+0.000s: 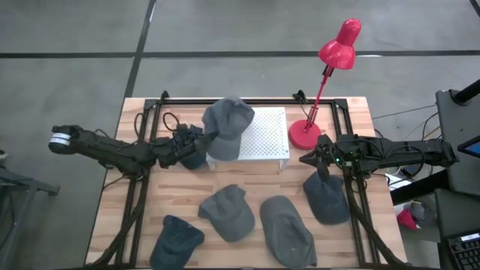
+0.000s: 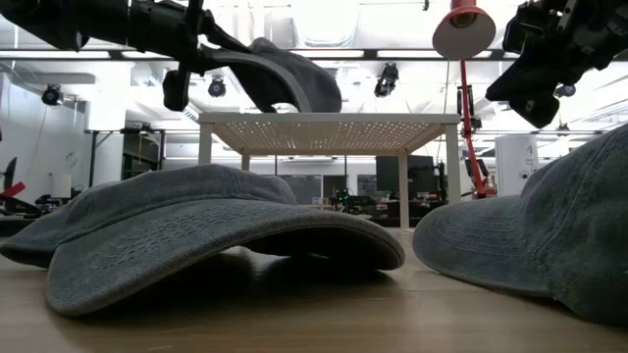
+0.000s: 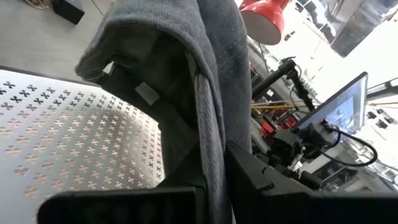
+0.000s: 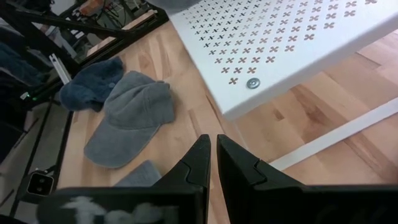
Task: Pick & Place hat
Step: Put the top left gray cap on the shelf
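My left gripper (image 3: 214,180) pinches a grey hat (image 3: 186,68), its fabric hanging over the white perforated shelf (image 3: 68,149). Beyond I see a red lamp shade (image 3: 266,18) and a monitor (image 3: 339,112).

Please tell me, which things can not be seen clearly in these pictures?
- High view: how the left claw grips the held grey hat; the hat covers one of the fingertips.
- Low view: the white perforated stand top surface, seen edge-on; the two near caps block the table behind.
- Right wrist view: the dark blue hat is partly behind the grey cap.
- Left wrist view: the red lamp is cut off by the edge.
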Action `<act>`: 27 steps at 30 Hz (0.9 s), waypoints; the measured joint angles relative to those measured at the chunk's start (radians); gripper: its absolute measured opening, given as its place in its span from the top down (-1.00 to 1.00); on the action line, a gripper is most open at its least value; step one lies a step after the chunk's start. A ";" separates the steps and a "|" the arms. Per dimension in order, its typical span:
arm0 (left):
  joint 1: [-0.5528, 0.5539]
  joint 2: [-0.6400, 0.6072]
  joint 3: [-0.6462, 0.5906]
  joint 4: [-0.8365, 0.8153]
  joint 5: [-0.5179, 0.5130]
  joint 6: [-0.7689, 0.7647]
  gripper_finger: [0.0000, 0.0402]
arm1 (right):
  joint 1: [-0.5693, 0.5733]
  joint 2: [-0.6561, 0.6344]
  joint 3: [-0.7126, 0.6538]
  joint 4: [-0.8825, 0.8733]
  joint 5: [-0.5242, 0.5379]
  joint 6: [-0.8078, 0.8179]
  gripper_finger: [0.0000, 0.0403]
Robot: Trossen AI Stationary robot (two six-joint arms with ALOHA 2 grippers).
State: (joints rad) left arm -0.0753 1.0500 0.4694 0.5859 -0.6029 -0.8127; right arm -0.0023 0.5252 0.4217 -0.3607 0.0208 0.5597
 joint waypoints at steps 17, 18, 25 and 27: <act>0.002 -0.008 -0.001 -0.058 0.011 0.005 0.43 | 0.000 0.000 0.000 0.000 0.000 0.010 0.87; 0.003 -0.011 -0.001 -0.069 0.010 0.005 0.41 | 0.000 0.000 0.000 0.000 0.000 0.010 0.87; 0.009 -0.075 -0.001 -0.160 0.010 0.017 0.37 | 0.000 0.000 0.000 0.000 0.000 0.010 0.87; 0.011 -0.098 0.000 -0.193 0.010 0.026 0.37 | 0.000 0.000 0.000 0.000 0.000 0.010 0.87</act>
State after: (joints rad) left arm -0.0646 0.9524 0.4690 0.3931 -0.5929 -0.7869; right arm -0.0021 0.5253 0.4217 -0.3603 0.0208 0.5694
